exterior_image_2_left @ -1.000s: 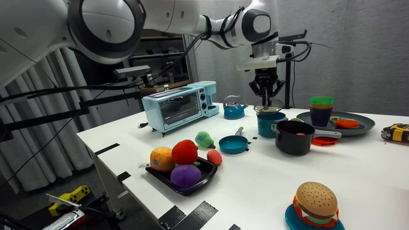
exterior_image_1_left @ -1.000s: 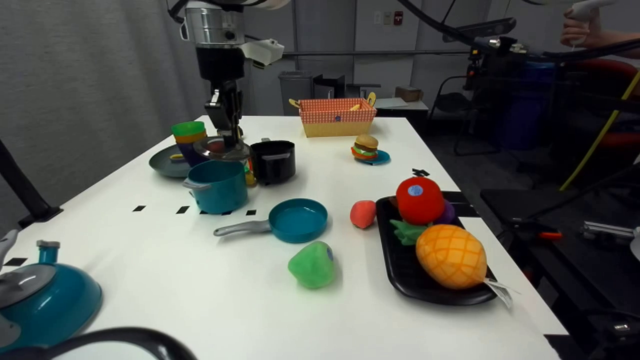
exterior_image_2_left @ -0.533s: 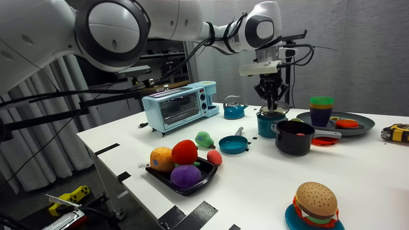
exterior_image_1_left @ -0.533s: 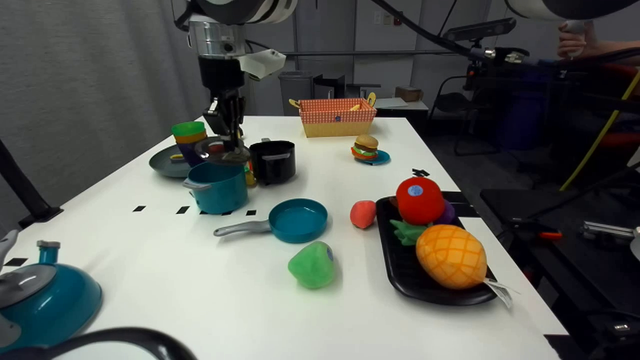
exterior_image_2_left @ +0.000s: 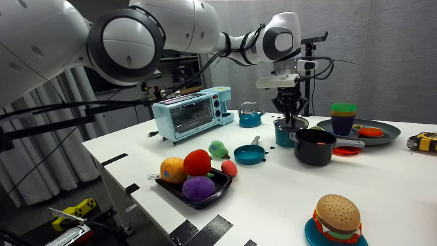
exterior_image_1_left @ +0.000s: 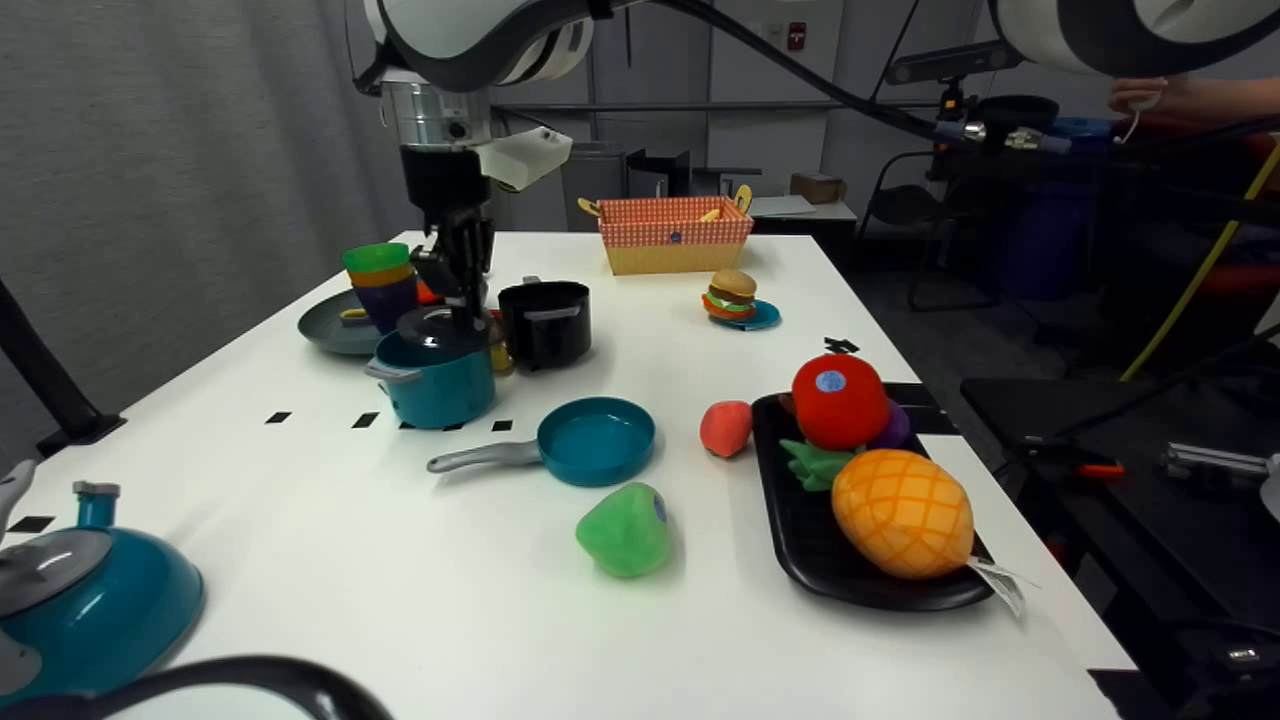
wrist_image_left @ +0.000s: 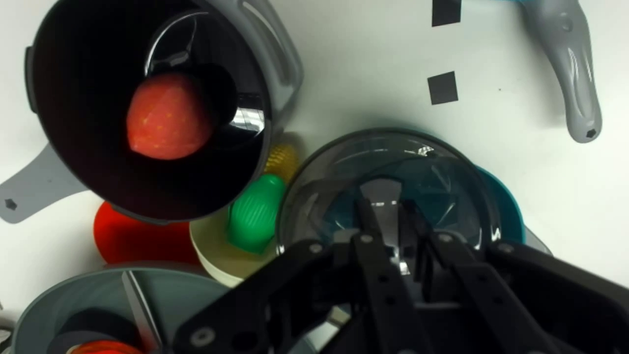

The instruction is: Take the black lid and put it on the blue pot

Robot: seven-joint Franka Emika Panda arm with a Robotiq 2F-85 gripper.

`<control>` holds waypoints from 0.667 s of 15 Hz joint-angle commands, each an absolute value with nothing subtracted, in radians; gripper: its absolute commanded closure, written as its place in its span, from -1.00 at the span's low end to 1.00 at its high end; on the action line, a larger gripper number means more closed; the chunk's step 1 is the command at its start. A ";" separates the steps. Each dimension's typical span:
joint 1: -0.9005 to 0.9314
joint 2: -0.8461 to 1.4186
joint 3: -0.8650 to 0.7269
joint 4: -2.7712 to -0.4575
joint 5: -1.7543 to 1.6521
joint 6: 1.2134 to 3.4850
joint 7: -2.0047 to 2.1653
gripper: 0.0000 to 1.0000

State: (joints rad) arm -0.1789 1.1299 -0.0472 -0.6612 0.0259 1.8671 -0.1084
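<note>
The black lid (exterior_image_1_left: pixel 434 326) is a round smoky see-through disc with a dark rim and a grey handle. My gripper (wrist_image_left: pixel 387 209) is shut on its handle; it also shows in both exterior views (exterior_image_1_left: pixel 465 308) (exterior_image_2_left: pixel 291 121). The lid (wrist_image_left: pixel 319 172) is at the mouth of the teal-blue pot (exterior_image_1_left: pixel 440 398), slightly tilted and off-centre toward the black pot. A crescent of the blue pot (wrist_image_left: pixel 513 211) shows beyond the lid in the wrist view. The blue pot (exterior_image_2_left: pixel 284 139) stands upright. Whether the lid touches its rim cannot be told.
A black pot (exterior_image_2_left: pixel 313 153) with a red toy inside stands close beside the blue pot. A shallow blue saucepan (exterior_image_1_left: pixel 597 440), a teal kettle (exterior_image_2_left: pixel 250 119), stacked cups (exterior_image_1_left: pixel 380 275) on a grey plate (exterior_image_2_left: pixel 389 131), and a black tray (exterior_image_1_left: pixel 790 545) of soft toys are on the table.
My gripper and the lid have come down, from above the blue pot to its mouth. They also shifted slightly to the side. The pots have not moved.
</note>
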 commanded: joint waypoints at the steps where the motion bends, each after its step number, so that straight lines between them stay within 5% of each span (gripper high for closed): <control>1: -0.158 1.184 -0.057 -0.567 0.012 1.854 -0.083 0.92; 8: -0.131 1.191 -0.071 -0.547 -0.017 1.843 -0.074 0.92; 9: -0.128 1.192 -0.075 -0.547 -0.020 1.839 -0.071 0.17; 10: -0.126 1.194 -0.079 -0.546 -0.023 1.839 -0.068 0.15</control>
